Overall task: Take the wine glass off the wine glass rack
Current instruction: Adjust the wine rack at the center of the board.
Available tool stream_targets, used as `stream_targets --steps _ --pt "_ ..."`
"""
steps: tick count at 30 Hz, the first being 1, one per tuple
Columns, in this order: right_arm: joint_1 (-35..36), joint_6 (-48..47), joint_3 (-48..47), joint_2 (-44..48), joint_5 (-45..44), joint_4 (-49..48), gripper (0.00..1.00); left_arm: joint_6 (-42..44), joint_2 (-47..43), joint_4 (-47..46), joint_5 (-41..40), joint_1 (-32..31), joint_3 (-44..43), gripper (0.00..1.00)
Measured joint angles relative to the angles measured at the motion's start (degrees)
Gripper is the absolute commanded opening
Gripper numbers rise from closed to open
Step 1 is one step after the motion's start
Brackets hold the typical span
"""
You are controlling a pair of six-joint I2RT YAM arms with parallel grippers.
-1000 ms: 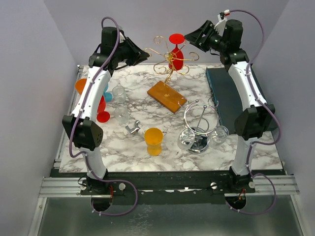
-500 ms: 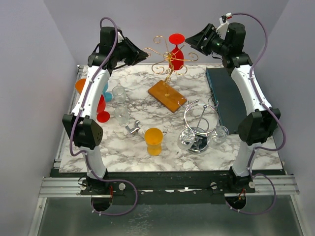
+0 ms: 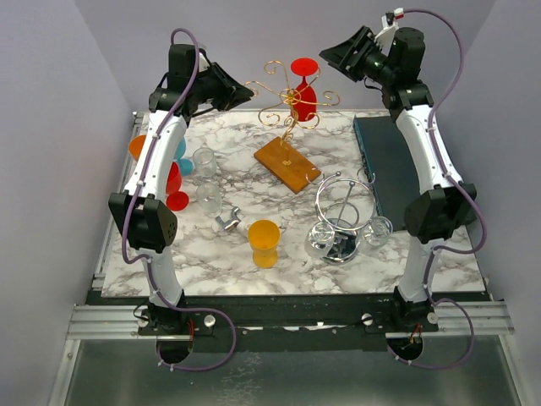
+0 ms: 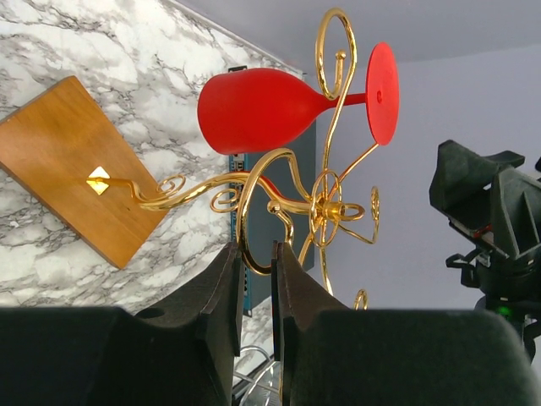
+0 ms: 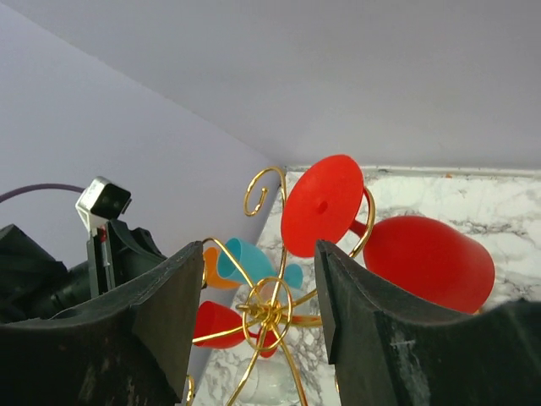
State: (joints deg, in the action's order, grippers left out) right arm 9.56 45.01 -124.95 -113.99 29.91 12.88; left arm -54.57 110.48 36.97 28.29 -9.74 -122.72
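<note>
— The left hand is showing only a narrow slit between its fingers. A gold loop of the rack is sitting in that slit and is thinner than the gap.
— And the right hand?
— It is hovering partly open near the foot of the glass, apart from it, holding nothing.
— Where is the wine glass hanging?
— It is hanging foot-up on the rack, its stem lying in a gold curl, above the wooden base standing on the worktop.
</note>
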Motion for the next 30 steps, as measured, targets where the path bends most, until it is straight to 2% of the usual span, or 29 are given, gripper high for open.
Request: stream_targets --steps 5,12,24,30 --pt "0.0 0.0 -5.1 -4.3 -1.2 0.0 0.58 0.7 0.0 0.0 1.1 0.0 0.0 0.0" --pt "0.3 0.1 -5.6 -7.6 -2.5 0.0 0.57 1.9 0.0 0.0 2.1 0.0 0.0 0.0" --pt "1.4 0.0 -5.9 -7.8 -4.4 0.0 0.53 3.5 0.0 0.0 2.2 -0.3 0.0 0.0" --pt "1.5 0.2 -2.4 -5.7 -6.0 -0.1 0.52 4.1 0.0 0.0 2.2 -0.6 -0.2 0.0"
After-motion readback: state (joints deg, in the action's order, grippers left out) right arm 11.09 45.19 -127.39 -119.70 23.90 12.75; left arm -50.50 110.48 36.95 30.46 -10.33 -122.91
